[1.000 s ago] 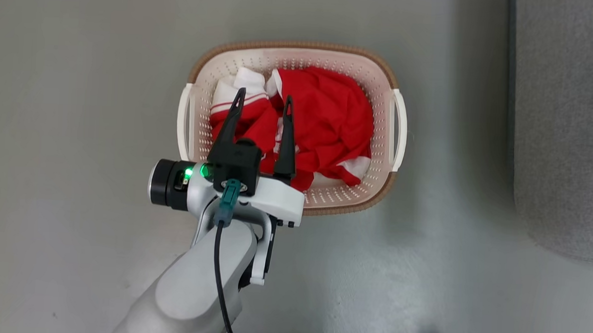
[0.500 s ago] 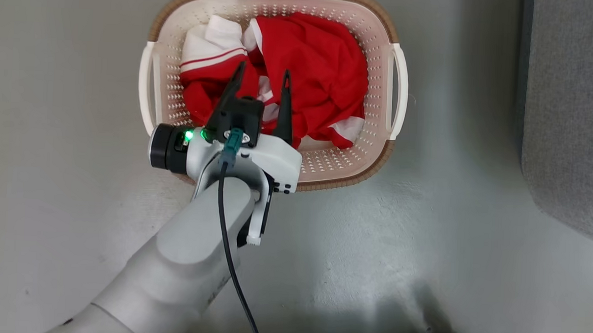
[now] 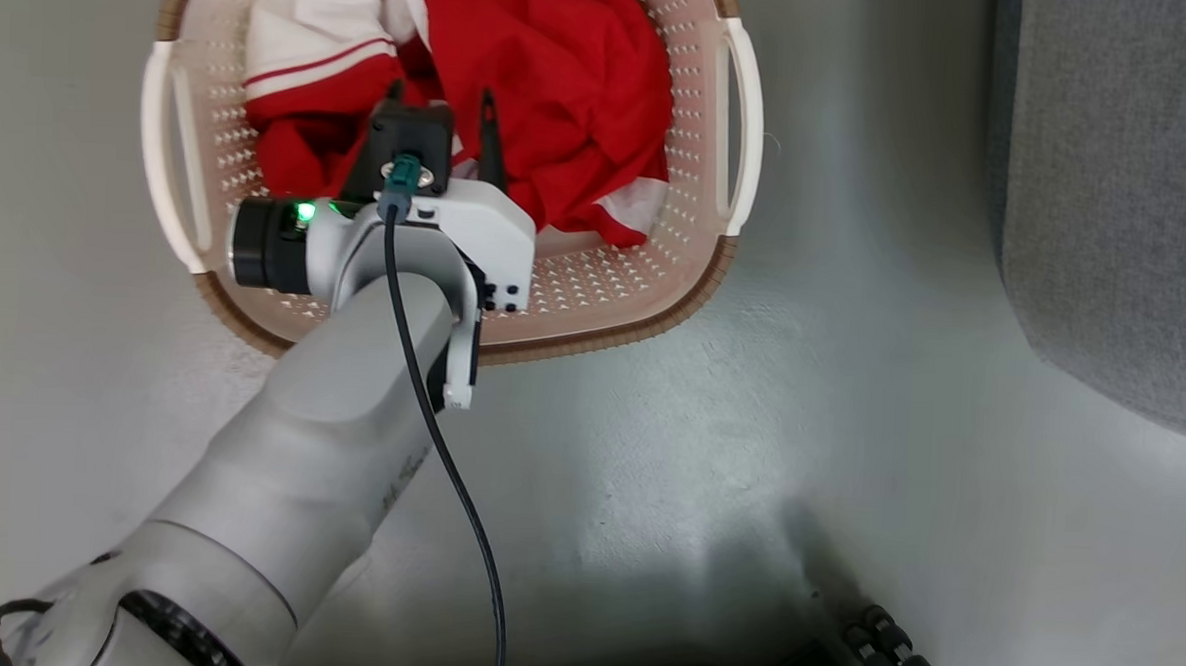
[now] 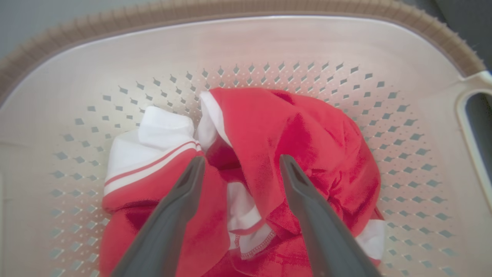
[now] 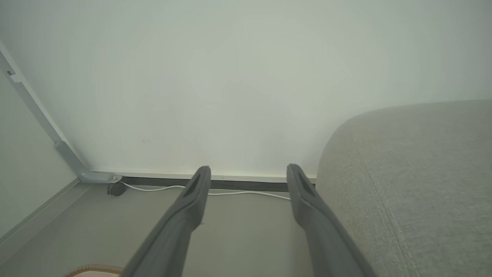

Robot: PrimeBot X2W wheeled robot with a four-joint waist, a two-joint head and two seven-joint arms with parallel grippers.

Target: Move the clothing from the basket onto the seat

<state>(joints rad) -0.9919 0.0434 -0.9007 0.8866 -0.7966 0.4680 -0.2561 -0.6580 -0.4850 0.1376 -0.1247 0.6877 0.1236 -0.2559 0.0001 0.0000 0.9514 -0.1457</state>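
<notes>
The clothing point(image 3: 563, 92) is a rumpled heap of red fabric with white striped trim lying in the cream perforated basket point(image 3: 593, 333) at the top left of the head view. My left gripper point(image 3: 440, 94) points down into the basket, open, with its fingers either side of the heap's middle. In the left wrist view, that gripper point(image 4: 243, 159) hangs just above a fold of the clothing point(image 4: 307, 134), with the basket wall point(image 4: 269, 50) behind; nothing is gripped. My right gripper point(image 5: 248, 169) is open and empty in the air beside the grey seat point(image 5: 415, 173). The seat point(image 3: 1119, 196) stands right of the basket.
Grey floor point(image 3: 748, 460) lies between basket and seat. A dark ribbed part point(image 3: 889, 656) shows at the bottom right of the head view. In the right wrist view a white cable point(image 5: 238, 193) runs along the wall's base, and a metal strut point(image 5: 57, 142) slants at left.
The head camera has shifted, so the basket now sits higher and further left. The left gripper has tipped downward and come closer to the clothing, still open.
</notes>
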